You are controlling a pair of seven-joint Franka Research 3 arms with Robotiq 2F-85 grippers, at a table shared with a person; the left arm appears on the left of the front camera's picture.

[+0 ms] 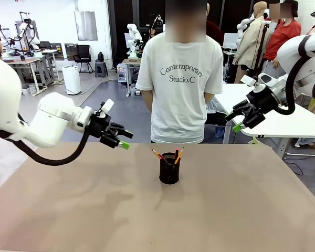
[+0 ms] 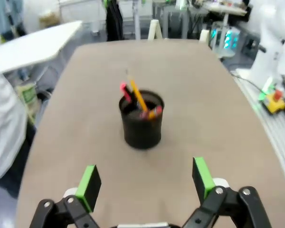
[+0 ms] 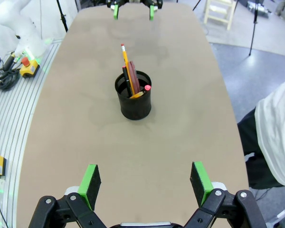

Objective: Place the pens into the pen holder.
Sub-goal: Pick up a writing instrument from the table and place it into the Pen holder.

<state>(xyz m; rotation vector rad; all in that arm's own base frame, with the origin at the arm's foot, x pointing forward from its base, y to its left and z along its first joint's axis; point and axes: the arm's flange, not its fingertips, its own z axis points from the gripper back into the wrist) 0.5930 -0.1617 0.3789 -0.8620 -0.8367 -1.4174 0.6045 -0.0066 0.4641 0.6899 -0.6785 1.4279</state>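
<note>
The black mesh pen holder point(image 1: 169, 169) stands upright near the middle of the table, toward the far edge. Several pens point(image 1: 176, 156) stick up out of it, yellow-orange, red and dark ones. The holder point(image 2: 141, 119) with its pens point(image 2: 137, 95) lies ahead of my left gripper point(image 2: 145, 181), whose green pads stand wide apart with nothing between them. My right gripper point(image 3: 145, 178) is open and empty too, facing the holder point(image 3: 133, 95) and its pens point(image 3: 128, 76) from the other side. In the front view the left gripper point(image 1: 119, 138) hovers above the table's left, the right gripper point(image 1: 236, 119) high at the right.
A person in a white T-shirt point(image 1: 181, 79) stands at the far edge of the tan table point(image 1: 94, 210), right behind the holder. A white table point(image 1: 283, 121) stands at the back right. An emergency-stop box point(image 3: 27, 66) and cables lie beside the table.
</note>
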